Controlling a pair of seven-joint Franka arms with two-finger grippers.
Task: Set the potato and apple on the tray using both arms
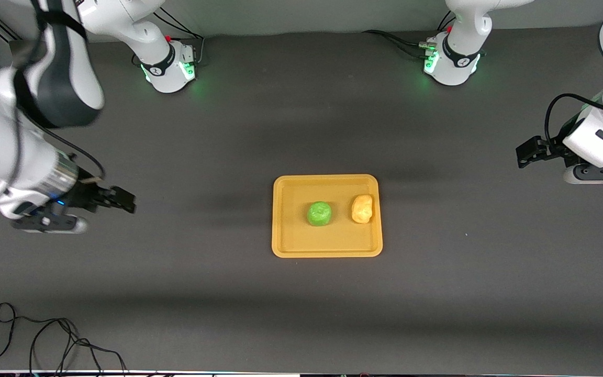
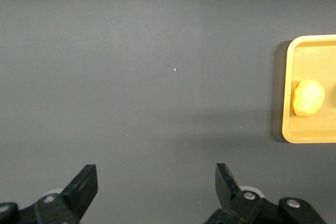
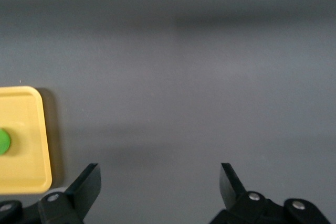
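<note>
The yellow-orange tray [image 1: 291, 241] lies in the middle of the dark table. The green apple [image 1: 319, 213] and the lumpy yellow-orange potato [image 1: 362, 209] sit on it side by side, the potato toward the left arm's end. My left gripper [image 1: 525, 155] is open and empty, over bare table at the left arm's end. My right gripper [image 1: 123, 200] is open and empty, over bare table at the right arm's end. The left wrist view shows the potato [image 2: 308, 97] on the tray [image 2: 315, 136]. The right wrist view shows the tray [image 3: 23, 174] and the apple's edge [image 3: 3, 141].
A loose black cable [image 1: 45, 340] lies on the table near the front camera at the right arm's end. The arms' bases [image 1: 170, 65] [image 1: 450, 63] stand along the table's edge farthest from the front camera.
</note>
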